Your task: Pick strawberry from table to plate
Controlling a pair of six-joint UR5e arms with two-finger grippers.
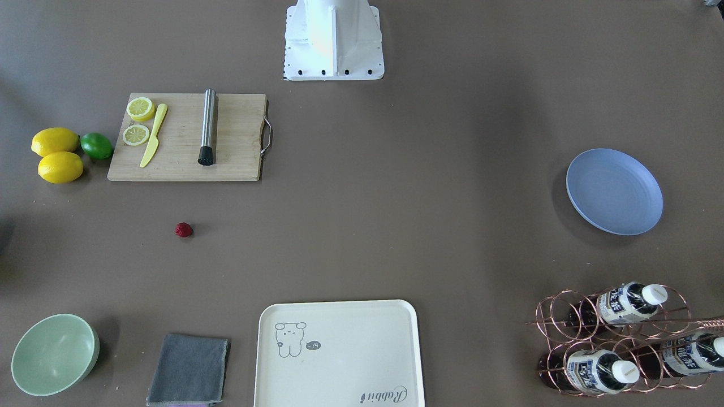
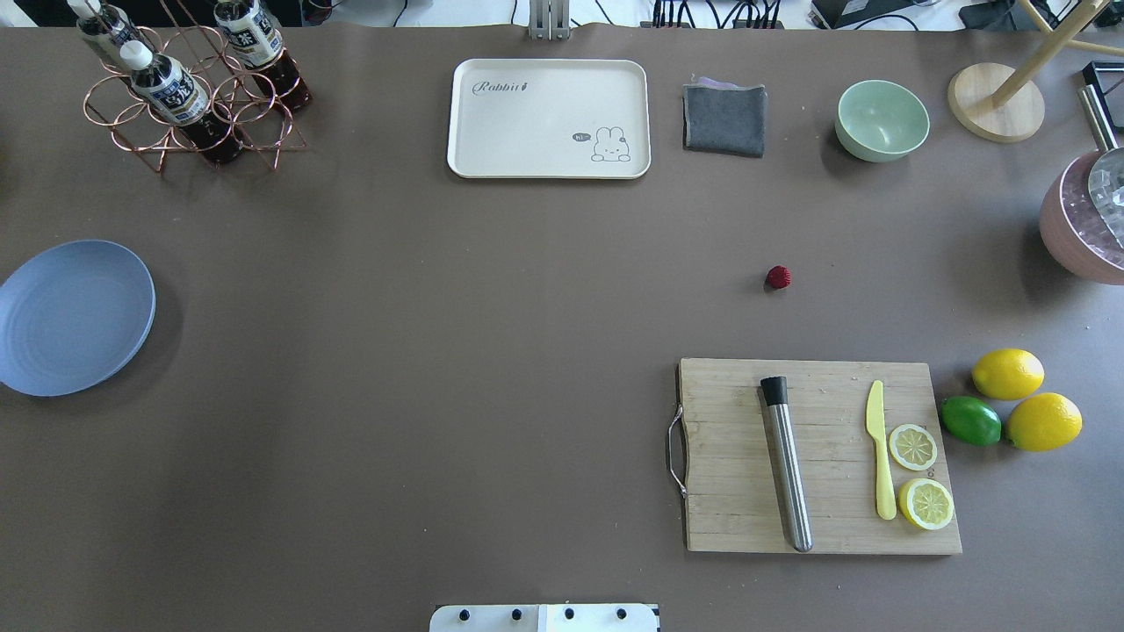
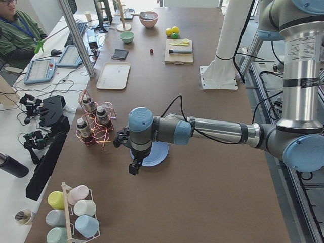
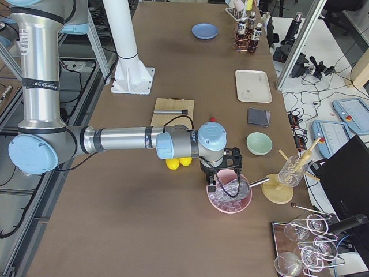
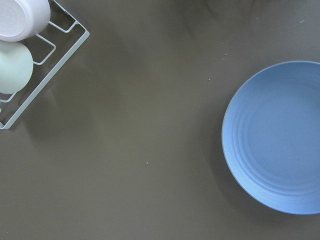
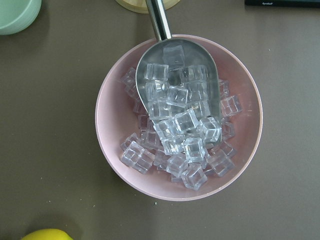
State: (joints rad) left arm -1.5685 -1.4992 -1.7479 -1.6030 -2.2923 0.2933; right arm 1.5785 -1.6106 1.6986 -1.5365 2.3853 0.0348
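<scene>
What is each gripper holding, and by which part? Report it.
The strawberry lies untouched on the table. The left gripper and the right gripper show only in side views; nothing visible in either, and both are open, holding nothing.

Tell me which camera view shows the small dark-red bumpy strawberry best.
Exterior front-facing: the small dark-red strawberry lies unobstructed on the brown table, its bumps visible. Overhead shows it nearly as well; both side views show only a distant red speck; the wrist views miss it.

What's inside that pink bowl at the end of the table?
Clear ice cubes and a metal scoop, itself heaped with cubes, fill the pink bowl. The bowl's bottom is hidden beneath them.
</scene>
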